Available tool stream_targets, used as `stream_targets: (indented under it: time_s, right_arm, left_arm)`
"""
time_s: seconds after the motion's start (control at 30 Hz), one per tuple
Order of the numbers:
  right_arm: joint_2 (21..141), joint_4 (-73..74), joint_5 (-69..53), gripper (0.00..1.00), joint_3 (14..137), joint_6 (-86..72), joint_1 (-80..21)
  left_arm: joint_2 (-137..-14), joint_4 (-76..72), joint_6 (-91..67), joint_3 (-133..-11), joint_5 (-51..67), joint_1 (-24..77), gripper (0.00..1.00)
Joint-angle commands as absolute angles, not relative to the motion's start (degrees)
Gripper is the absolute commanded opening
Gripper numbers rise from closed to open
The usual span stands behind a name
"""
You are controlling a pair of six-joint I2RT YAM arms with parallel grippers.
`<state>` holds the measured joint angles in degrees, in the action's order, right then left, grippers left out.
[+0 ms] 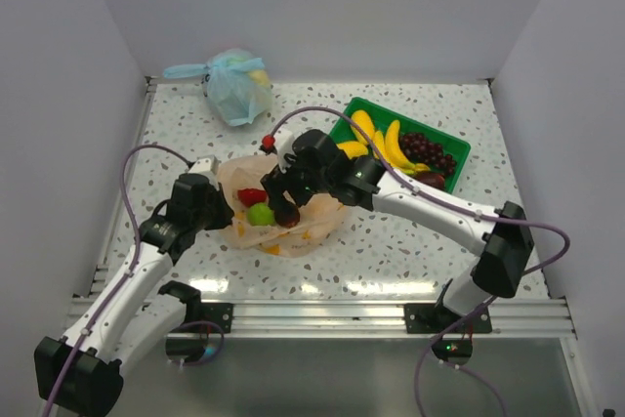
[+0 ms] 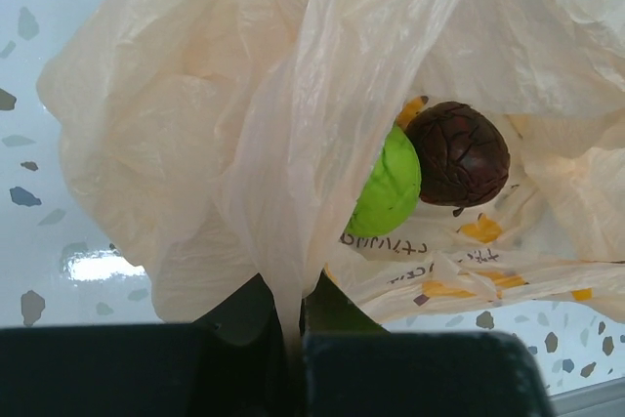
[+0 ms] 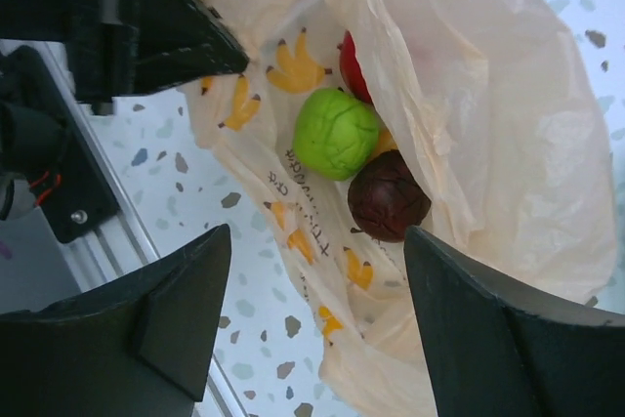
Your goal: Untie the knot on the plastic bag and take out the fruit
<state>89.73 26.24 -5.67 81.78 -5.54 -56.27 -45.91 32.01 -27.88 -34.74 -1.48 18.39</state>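
Observation:
The pale-orange plastic bag (image 1: 293, 217) lies open mid-table, with no knot visible. Inside are a green lime (image 1: 260, 214), a dark brown-maroon fruit (image 1: 287, 216) and a red fruit (image 1: 251, 196). My left gripper (image 1: 220, 210) is shut on a fold of the bag's left edge (image 2: 283, 241), holding it up. In the left wrist view the lime (image 2: 386, 187) and brown fruit (image 2: 457, 153) show in the bag's mouth. My right gripper (image 3: 317, 261) is open and empty just above the bag's mouth, over the brown fruit (image 3: 389, 195) and lime (image 3: 336, 133).
A green tray (image 1: 451, 148) at the right back holds bananas (image 1: 391, 148), dark grapes (image 1: 428, 151) and other fruit. A tied light blue bag (image 1: 234, 85) lies at the back. A small red piece (image 1: 267, 142) sits at the end of my right arm's cable. Walls close three sides.

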Motion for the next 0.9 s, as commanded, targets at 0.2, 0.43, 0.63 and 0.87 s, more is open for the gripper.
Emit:
stream_targets:
  time_s: [0.2,0.43,0.63,0.87]
  right_arm:
    - [103.00,24.52,-7.21,0.71,81.65,-4.57,-55.64]
    - [107.66,20.48,1.49,0.64,80.16,-7.64,-54.67]
    - [111.71,19.34,1.85,0.68,79.37,-8.44,-54.23]
    - [113.20,15.04,0.27,0.86,77.17,-8.79,-54.32]
  left_arm:
    - [-44.91,27.95,-26.72,-33.58,-0.44,18.19,0.01]
    - [-44.82,27.86,-26.72,-33.49,-0.53,18.19,0.01]
    - [-44.82,27.86,-26.72,-33.40,-0.53,18.19,0.01]
    - [-45.00,27.77,-26.72,-33.40,-0.44,18.19,0.01]
